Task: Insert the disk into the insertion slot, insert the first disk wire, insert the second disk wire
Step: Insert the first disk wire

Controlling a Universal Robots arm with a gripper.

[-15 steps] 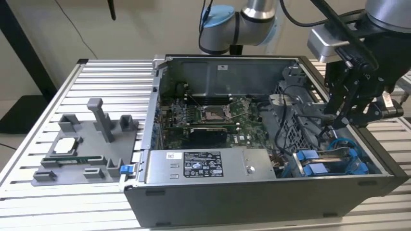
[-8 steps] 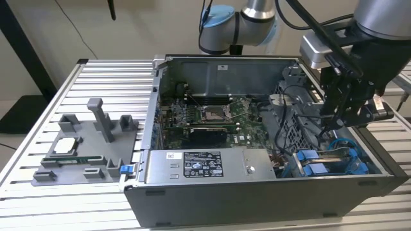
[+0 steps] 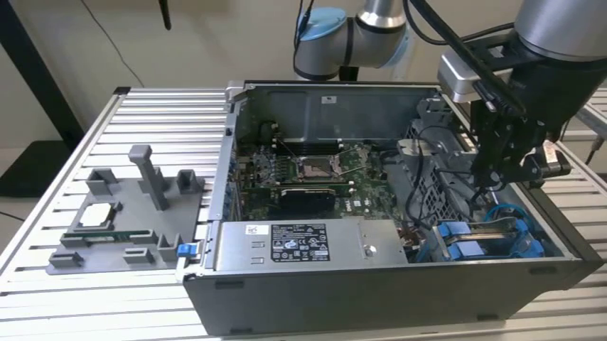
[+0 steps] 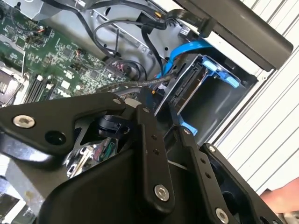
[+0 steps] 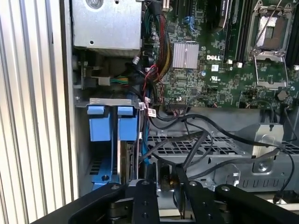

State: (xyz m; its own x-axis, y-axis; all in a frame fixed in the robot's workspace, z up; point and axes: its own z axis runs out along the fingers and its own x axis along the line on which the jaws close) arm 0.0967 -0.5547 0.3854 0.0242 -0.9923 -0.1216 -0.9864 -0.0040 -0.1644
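While the hand (image 3: 495,177) hangs over the open computer case (image 3: 360,291) at the exterior view's right, clenched, empty or not I cannot tell, the disk (image 4: 187,86) sits just below it in the insertion slot (image 5: 110,101), blue frame around it. A blue cable (image 4: 187,50) curves beside it; farther off lies the motherboard (image 5: 205,70).

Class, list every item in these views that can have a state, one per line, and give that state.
computer case, open, side panel off
disk, seated in the insertion slot in its blue carrier
insertion slot, occupied by the disk
blue cable, curves toward the disk; plugged or not cannot be told
CPU socket, uncovered, no cooler
gripper, hanging over the computer case near the insertion slot
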